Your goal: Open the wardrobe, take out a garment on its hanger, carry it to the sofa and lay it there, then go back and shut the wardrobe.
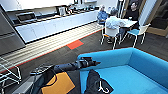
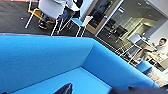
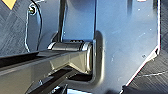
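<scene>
We reach the left gripper [image 1: 96, 63] over the sofa [image 1: 140, 62] arm — grip state unreadable — black garment [image 1: 93, 81] and hanger [image 1: 102, 89] on seat; withdraw without snagging.

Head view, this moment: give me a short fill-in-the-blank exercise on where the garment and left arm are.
1. The black garment lies on the seat of the ____ sofa.
2. The hanger on it is ____ in colour.
3. The left gripper reaches over the sofa's ____.
4. Behind the sofa, people sit around a ____.

Missing words: turquoise-blue; white; armrest; table
</scene>
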You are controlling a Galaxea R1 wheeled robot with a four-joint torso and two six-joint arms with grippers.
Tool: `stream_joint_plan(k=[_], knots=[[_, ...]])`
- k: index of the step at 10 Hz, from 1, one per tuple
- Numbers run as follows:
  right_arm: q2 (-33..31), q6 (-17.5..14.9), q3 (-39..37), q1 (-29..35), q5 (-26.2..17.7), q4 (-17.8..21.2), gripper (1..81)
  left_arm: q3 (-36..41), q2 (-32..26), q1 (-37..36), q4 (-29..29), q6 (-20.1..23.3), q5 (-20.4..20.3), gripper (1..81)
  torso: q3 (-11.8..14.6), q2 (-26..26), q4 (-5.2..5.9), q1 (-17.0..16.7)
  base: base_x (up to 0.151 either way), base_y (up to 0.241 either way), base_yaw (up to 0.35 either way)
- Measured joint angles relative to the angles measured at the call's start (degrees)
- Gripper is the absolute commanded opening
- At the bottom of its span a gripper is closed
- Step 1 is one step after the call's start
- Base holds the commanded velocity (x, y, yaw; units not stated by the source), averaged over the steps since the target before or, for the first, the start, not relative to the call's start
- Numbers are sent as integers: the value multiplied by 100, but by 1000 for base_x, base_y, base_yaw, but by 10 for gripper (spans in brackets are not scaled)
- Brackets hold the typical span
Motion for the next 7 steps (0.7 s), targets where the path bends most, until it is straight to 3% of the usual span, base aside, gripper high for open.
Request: stream_joint_plan(k=[2, 4, 5, 7], knots=[[-2, 2, 0, -17, 0, 5, 811, 424, -374, 468, 171, 0, 88, 811, 65, -2, 0, -5, 0, 0, 0], [0, 7, 0, -20, -2, 5, 811, 864, -662, 978, 411, 0, 439, 811, 63, -2, -2, -5, 0, 0, 0], [2, 0, 0, -13, -10, 2, 811, 1030, -734, 1231, 567, 2, 477, 811, 105, -2, -48, -5, 0, 0, 0], [33, 0, 2, -13, -20, 2, 811, 1248, -926, 1814, 822, 2, 551, 811, 369, -2, -271, -5, 0, 0, 0]])
